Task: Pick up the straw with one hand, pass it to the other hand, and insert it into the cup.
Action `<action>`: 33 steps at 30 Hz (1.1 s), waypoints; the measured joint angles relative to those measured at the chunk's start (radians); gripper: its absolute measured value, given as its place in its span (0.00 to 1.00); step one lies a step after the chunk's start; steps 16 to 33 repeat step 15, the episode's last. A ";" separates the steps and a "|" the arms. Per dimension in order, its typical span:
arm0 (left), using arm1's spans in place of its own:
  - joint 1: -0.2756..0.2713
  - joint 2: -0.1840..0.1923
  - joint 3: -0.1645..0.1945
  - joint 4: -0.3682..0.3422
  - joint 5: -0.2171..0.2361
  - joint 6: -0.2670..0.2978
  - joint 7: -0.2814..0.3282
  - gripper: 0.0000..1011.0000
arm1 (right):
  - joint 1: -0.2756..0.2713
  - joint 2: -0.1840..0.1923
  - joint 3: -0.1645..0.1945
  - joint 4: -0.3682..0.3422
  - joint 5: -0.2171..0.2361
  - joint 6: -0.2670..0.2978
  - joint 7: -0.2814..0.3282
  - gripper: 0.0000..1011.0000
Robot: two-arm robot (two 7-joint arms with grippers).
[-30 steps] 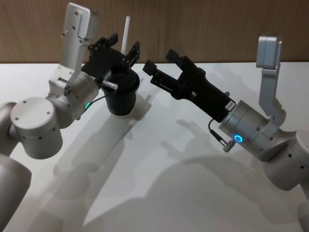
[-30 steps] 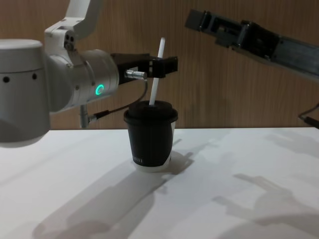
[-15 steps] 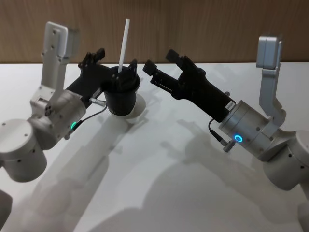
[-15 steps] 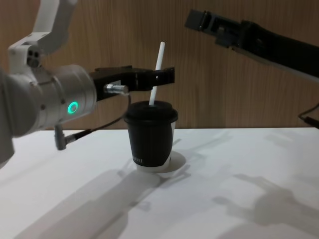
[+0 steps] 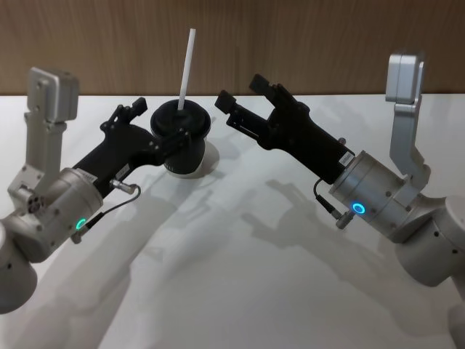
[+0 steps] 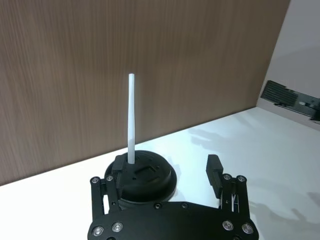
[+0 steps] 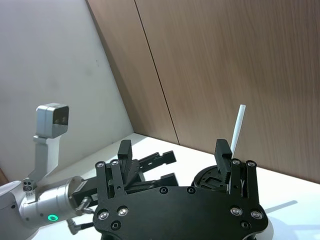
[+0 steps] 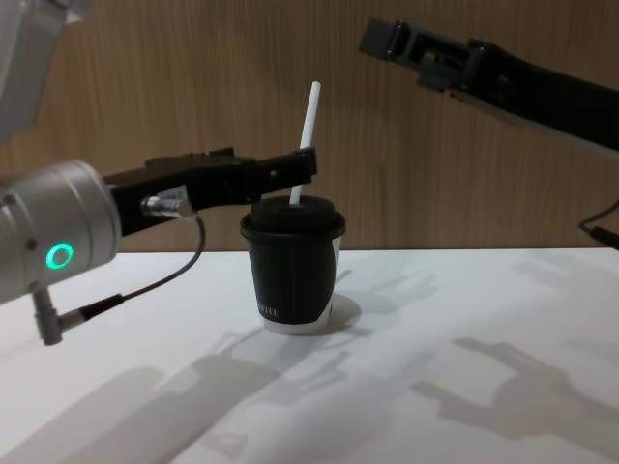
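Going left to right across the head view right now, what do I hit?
Left gripper → cup with the straw standing in its lid → right gripper, all over the white table.

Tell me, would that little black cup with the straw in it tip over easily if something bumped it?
Probably fairly easily. The cup looks like light paper, taller than its white base is wide, so a nudge near the lid could topple it. The straw sticks well above the lid, so a knock there might lever the cup. The left gripper, open beside the cup, seems the likeliest bumper.
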 joint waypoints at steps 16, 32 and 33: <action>0.066 0.033 -0.030 -0.041 -0.036 -0.031 -0.049 0.99 | 0.000 0.000 0.000 0.000 0.000 0.000 0.000 0.99; 0.066 0.033 -0.030 -0.041 -0.036 -0.031 -0.049 0.99 | 0.000 0.000 0.000 0.000 0.000 0.000 0.000 0.99; 0.066 0.033 -0.030 -0.041 -0.036 -0.031 -0.049 0.99 | 0.000 0.000 0.000 0.000 0.000 0.000 0.000 0.99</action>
